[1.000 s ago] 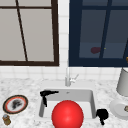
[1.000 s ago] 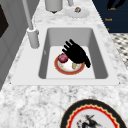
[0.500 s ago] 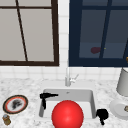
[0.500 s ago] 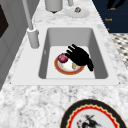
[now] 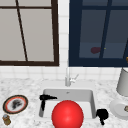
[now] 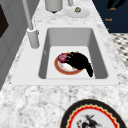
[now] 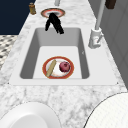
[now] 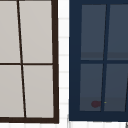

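Observation:
My left hand (image 5: 46, 98) hovers over the sink's left edge with straight fingers and holds nothing. It hangs above the sink's far wall (image 7: 53, 22) in the right side view. From the left it overlaps the plate in the basin (image 6: 79, 62). That orange-rimmed plate (image 7: 58, 67) lies on the sink floor with a dark red apple (image 7: 65, 66) and a tan stick (image 7: 51, 68) on it, untouched. My right hand (image 5: 102, 115) floats at the sink's front right corner. A big red ball (image 5: 67, 115) covers the front of the sink (image 5: 67, 93).
The faucet (image 5: 68, 77) stands behind the basin. On the left counter are a decorated plate (image 5: 15, 104) and a small brown jar (image 5: 6, 119). A white plate (image 5: 120, 108) and a grey canister (image 5: 123, 82) sit on the right counter.
In the left side view the hand has sunk a little lower over the plate and its fingers have drawn together. The front view shows the hand a little lower too.

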{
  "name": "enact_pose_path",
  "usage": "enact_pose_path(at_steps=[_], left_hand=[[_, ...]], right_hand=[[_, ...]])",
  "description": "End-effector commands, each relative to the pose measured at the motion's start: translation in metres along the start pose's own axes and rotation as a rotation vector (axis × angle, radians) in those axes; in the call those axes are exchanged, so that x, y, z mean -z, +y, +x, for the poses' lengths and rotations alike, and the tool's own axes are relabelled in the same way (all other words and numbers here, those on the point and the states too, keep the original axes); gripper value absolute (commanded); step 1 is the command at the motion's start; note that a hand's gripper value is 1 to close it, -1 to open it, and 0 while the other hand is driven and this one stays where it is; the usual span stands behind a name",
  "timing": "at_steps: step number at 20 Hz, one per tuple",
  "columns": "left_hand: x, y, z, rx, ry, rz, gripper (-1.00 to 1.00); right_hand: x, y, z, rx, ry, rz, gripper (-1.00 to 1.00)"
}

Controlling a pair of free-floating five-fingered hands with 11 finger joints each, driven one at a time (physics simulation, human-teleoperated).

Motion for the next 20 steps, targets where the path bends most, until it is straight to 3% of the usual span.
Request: enact_pose_path(at_steps=[1,6,9,13,15,16,17,18,19,20], left_hand=[[0.0,0.0,0.0,-0.05,0.122,-0.038,-1.0],[0.005,0.006,0.005,-0.074,0.175,-0.057,-1.0],[0.0,0.007,0.002,-0.076,0.207,-0.021,-1.0],[0.0,0.01,0.002,-0.084,0.226,-0.023,-1.0],[0.002,0.003,0.001,-0.045,0.247,-0.054,-1.0],[0.005,-0.005,0.002,-0.033,0.233,-0.063,-1.0],[0.002,-0.003,0.004,-0.042,0.177,-0.035,-1.0],[0.007,-0.008,0.01,-0.045,0.156,-0.04,-1.0],[0.007,0.001,0.002,-0.103,0.157,-0.067,-1.0],[0.025,0.007,0.015,-0.117,0.167,-0.104,-1.0]], right_hand=[[0.0,0.0,0.0,0.0,0.0,0.0,0.0],[0.0,0.0,0.0,0.0,0.0,0.0,0.0],[0.0,0.0,0.0,0.0,0.0,0.0,0.0],[0.0,0.0,0.0,0.0,0.0,0.0,0.0],[0.0,0.0,0.0,0.0,0.0,0.0,0.0],[0.0,0.0,0.0,0.0,0.0,0.0,0.0],[0.0,0.0,0.0,0.0,0.0,0.0,0.0],[0.0,0.0,0.0,0.0,0.0,0.0,0.0],[0.0,0.0,0.0,0.0,0.0,0.0,0.0],[0.0,0.0,0.0,0.0,0.0,0.0,0.0]])
